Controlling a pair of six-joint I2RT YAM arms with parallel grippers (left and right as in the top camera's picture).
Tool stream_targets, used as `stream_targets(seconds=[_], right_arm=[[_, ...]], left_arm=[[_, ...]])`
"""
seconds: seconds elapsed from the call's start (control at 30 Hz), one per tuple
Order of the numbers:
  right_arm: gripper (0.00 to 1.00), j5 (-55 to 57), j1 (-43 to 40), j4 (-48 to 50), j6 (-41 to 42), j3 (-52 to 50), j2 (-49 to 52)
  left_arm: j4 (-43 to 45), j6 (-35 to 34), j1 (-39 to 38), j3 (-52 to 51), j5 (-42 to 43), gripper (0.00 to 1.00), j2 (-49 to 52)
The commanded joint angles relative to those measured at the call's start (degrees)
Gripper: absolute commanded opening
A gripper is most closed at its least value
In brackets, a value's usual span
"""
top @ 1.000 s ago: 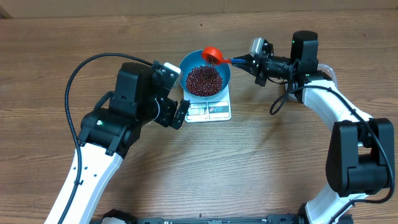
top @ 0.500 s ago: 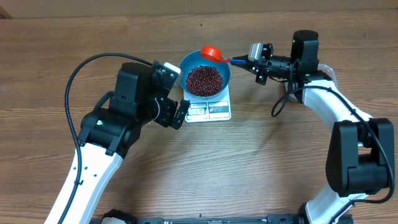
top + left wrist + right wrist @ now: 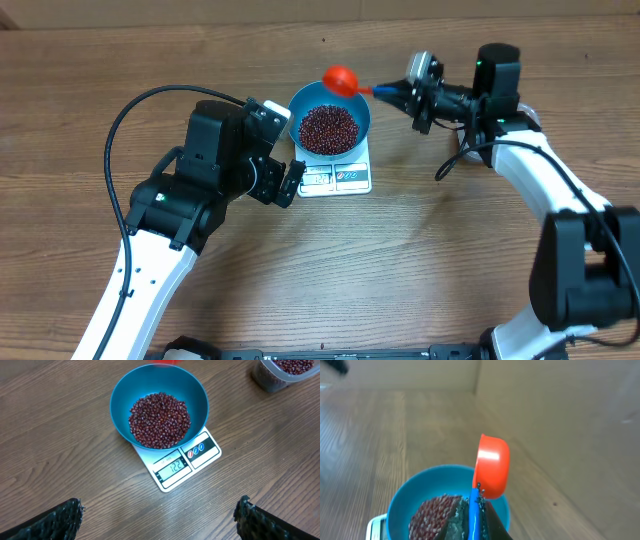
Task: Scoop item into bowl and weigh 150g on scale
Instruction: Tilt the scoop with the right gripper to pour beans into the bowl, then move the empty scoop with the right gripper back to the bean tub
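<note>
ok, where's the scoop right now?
Overhead view: the scoop is in the right gripper, tipped on edge at the far rim of the bowl.

Left wrist: scoop [image 3: 167, 361] cropped to a red sliver at top edge, tub [image 3: 287, 370] cut by top-right corner, scale [image 3: 200, 452] half hidden under bowl [image 3: 122, 397]. Overhead: display [image 3: 318, 178] hard to read, small. Right wrist: right gripper [image 3: 474, 522] blurred, cropped at bottom edge.

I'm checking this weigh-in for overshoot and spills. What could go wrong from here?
1. The scale reads 122. With 150 the goal, another heaped load of beans would likely overshoot.
2. The orange scoop, shut in the right gripper, hangs tipped at the rim of the bowl. Bumping it could shift the bowl, which overhangs the scale, or scatter beans.
</note>
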Motion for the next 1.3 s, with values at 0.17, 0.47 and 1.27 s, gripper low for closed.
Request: stream_targets(seconds=[0.17,0.47,1.27], right_arm=[[0.04,21.3,0.3,-5.0,21.5,0.7,-13.1],[0.04,34.5,0.3,-20.7,22.7,0.7,-22.1],[0.04,69.7,0.1,-44.9,22.7,0.6,-27.9]], left_arm=[[0.0,-0.4,-0.2,0.1,0.9,1.0,-0.7],[0.0,-0.4,-0.2,0.1,0.8,0.99,-0.7],[0.0,-0.4,-0.2,0.1,0.9,1.0,-0.7]])
